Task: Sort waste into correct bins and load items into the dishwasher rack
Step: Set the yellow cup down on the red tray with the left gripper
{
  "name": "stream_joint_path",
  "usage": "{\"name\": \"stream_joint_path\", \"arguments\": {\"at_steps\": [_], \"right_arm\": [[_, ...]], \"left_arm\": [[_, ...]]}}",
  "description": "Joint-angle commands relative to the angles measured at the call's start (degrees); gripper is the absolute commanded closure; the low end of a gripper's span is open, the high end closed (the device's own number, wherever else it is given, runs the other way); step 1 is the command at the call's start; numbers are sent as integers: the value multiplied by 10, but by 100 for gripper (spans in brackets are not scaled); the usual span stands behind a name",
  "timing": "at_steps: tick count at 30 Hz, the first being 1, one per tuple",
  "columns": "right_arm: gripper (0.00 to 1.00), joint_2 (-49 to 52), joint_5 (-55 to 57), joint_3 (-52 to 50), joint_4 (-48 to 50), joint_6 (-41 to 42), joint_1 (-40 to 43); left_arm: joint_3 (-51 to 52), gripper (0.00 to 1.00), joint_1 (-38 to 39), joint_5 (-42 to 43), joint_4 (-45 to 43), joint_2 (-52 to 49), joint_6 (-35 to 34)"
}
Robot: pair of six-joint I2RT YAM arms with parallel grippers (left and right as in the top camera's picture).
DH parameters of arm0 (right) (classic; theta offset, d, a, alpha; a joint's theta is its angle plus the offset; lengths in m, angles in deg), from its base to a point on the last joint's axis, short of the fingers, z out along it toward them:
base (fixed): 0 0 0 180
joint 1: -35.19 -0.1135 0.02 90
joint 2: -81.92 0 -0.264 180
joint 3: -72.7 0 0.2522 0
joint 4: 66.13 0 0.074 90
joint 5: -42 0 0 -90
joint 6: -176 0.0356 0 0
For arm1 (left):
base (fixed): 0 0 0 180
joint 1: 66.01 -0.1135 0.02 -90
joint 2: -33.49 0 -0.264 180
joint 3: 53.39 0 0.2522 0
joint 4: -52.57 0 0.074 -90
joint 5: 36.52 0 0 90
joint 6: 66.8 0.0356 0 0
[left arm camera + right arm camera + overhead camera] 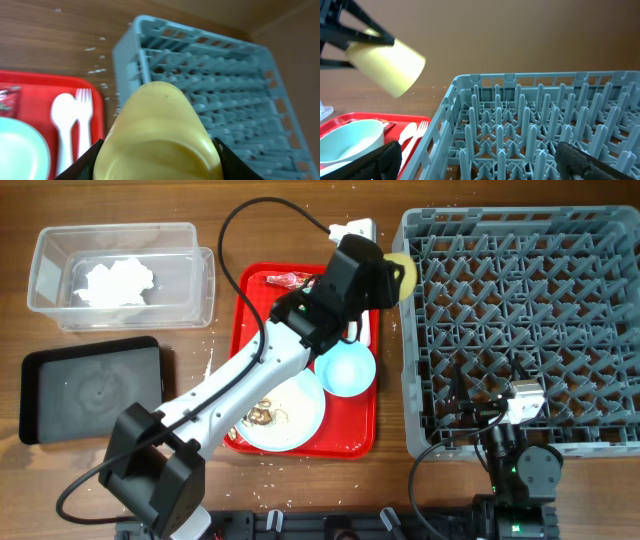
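My left gripper is shut on the small yellow cup and holds it tilted in the air at the far-left top corner of the grey dishwasher rack. The cup fills the left wrist view and shows in the right wrist view. The light blue bowl, the large light blue plate with brown scraps, the white fork and the red wrapper lie on the red tray. The napkin lies in the clear tub. My right gripper is open above the rack's front.
The black tray lies at the left front. A white spoon lies beside the fork on the red serving tray. White crumbs dot the wooden table between tray and rack.
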Motion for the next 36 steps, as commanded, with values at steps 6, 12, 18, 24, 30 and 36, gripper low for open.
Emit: {"name": "stream_joint_path", "arguments": {"at_steps": [6,12,18,24,30,36], "right_arm": [[0,-2,7,-1,3,2,1],[0,-2,7,-1,3,2,1],[0,-2,7,-1,3,2,1],[0,-2,7,-1,3,2,1],[0,-2,7,-1,3,2,1],[0,-2,7,-1,3,2,1]], "left_arm": [[-3,56,-137,-156,183,2,-17],[-2,58,-191,-150,262,-3,-47],[22,42,-161,-74,320,-60,-102],[19,33,-183,-116,325,-24,-99],[18,35,-189,-192,310,21,-85],[18,39,-230,-183,82,-10,3]]}}
